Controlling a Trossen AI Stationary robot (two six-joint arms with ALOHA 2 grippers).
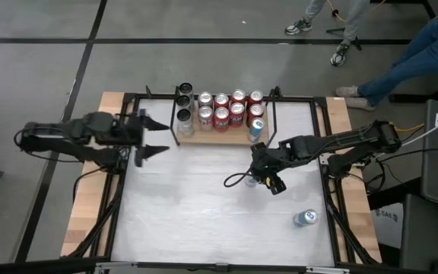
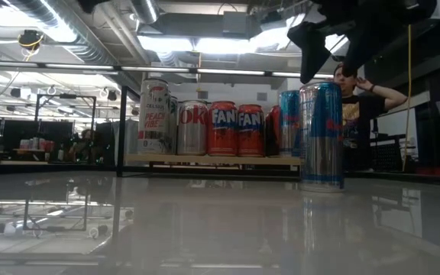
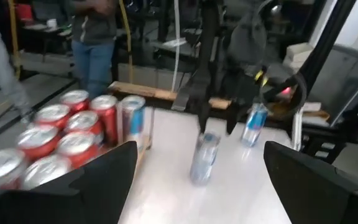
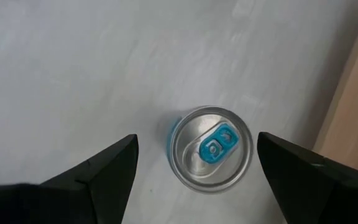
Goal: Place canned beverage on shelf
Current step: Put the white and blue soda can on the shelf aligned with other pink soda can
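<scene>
The right hand (image 1: 263,180), fingers spread wide and holding nothing, hangs directly above an upright slim blue-and-silver beverage can (image 4: 211,149) on the white counter (image 1: 188,213), in front of the light-wood shelf (image 1: 211,138). The left hand (image 1: 157,138) is moving, open, beside the shelf.

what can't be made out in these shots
- High view: the can under the right end effector is mostly covered by that arm.
- High view: labels of the cans on the shelf are only partly readable from above.
- Low view: the tall blue can hides the shelf's far end behind it.
- Left wrist view: the blue can on the table is blurred, label unreadable.
</scene>
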